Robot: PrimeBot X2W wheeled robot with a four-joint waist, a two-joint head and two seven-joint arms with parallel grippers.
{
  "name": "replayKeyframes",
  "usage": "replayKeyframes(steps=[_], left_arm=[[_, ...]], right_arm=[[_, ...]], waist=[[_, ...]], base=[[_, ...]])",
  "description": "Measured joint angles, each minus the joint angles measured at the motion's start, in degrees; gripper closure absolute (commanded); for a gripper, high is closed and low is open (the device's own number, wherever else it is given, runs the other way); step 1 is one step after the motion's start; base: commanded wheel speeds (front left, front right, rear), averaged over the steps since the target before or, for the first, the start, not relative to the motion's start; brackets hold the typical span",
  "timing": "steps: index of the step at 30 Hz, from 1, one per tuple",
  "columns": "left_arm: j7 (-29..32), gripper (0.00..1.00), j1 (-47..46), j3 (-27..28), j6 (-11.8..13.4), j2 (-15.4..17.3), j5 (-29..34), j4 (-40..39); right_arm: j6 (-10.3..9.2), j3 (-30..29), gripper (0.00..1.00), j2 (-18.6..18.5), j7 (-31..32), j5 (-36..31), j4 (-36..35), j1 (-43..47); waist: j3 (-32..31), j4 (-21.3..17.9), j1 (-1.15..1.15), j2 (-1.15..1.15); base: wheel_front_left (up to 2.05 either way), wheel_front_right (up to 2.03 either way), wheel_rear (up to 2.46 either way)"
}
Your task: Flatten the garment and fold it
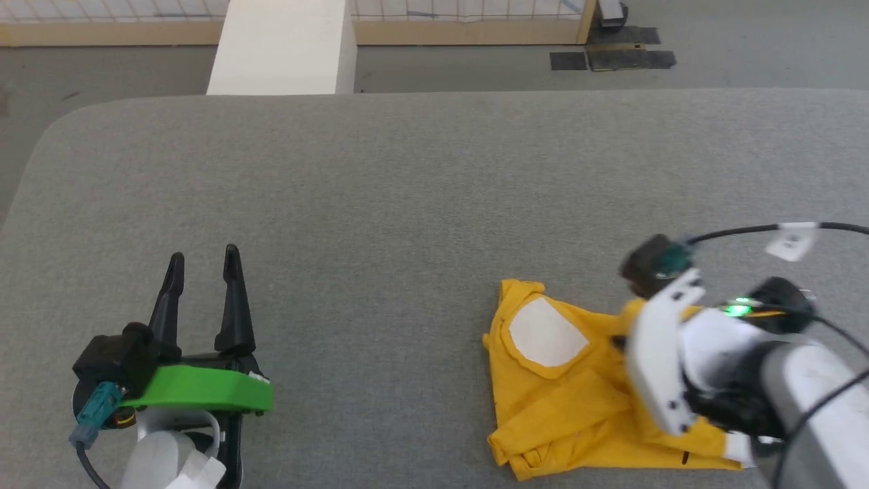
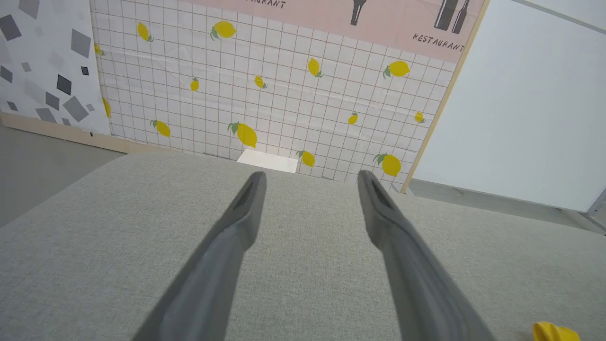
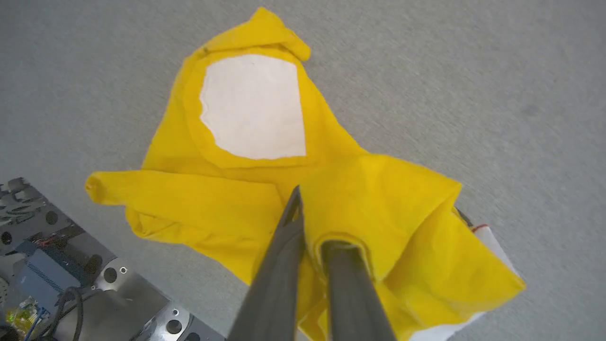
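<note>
The left gripper (image 1: pixel 204 255) rests empty, its 2 fingers spread. Well to its right, the garment (image 1: pixel 563 401) lies crumpled beneath the right gripper (image 3: pixel 310 222), which pinches a raised fold. It looks soft, light and limp, so corners or hems are the best places to take hold.

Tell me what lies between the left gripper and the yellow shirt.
Bare grey table, nothing else; the head view shows that stretch from left gripper to shirt.
</note>
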Motion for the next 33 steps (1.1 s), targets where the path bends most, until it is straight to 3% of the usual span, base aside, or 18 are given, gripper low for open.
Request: replayKeyframes(steps=[4,14,15,16,17,21,26,29,33], left_arm=[[0.0,0.0,0.0,0.01,-0.27,-0.3,-0.11,0.14],[0.0,0.0,0.05,0.35,-0.56,-0.69,-0.58,0.69],[0.0,0.0,0.07,0.38,-0.56,-0.71,-0.58,0.7],[0.0,0.0,0.08,0.38,-0.6,-0.73,-0.59,0.79],[0.0,0.0,0.1,0.38,-0.75,-0.75,-0.59,0.96],[0.0,0.0,0.14,0.52,-0.79,-0.86,-0.6,1.27],[0.0,0.0,0.61,0.75,-0.82,-0.89,-0.6,1.48],[0.0,0.0,1.05,0.77,-0.84,-0.86,-0.6,1.51],[0.0,0.0,1.53,0.89,-1.01,-0.83,-0.59,1.34]], right_arm=[[0.01,4.74,1.0,5.16,-4.55,-0.38,7.09,-3.89],[0.0,10.01,1.0,12.13,-12.49,-2.4,23.92,-6.71],[0.0,10.31,0.96,12.41,-13.14,-2.38,24.77,-6.86],[0.0,10.87,0.36,12.76,-13.88,-2.25,25.44,-7.14],[-0.01,11.57,0.0,13.06,-14.46,-1.76,25.81,-7.48],[0.0,14.8,0.0,14.39,-16.33,1.66,23.92,-8.25],[0.0,16.92,0.0,13.28,-17.19,5.99,16.3,-9.29],[0.0,14.52,0.0,11.43,-18.92,7.14,11.38,-9.2],[0.0,6.67,0.0,8.6,-22.5,4.75,6.11,-6.68]], waist=[[0.44,1.66,0.0,0.0],[1.0,3.79,0.0,0.0],[0.96,3.76,0.0,0.0],[0.87,3.7,0.0,0.0],[0.76,3.59,0.0,0.0],[0.28,2.74,0.0,0.0],[-0.73,1.11,0.0,0.0],[-1.42,-0.17,0.0,0.0],[-2.29,-2.09,0.0,0.0]], base=[[0.0,0.0,0.0],[0.0,0.0,0.0],[0.0,0.0,0.0],[0.0,0.0,0.0],[0.0,0.0,0.0],[0.0,0.0,0.0],[0.0,0.0,0.0],[0.0,0.0,0.0],[0.0,0.0,0.0]])
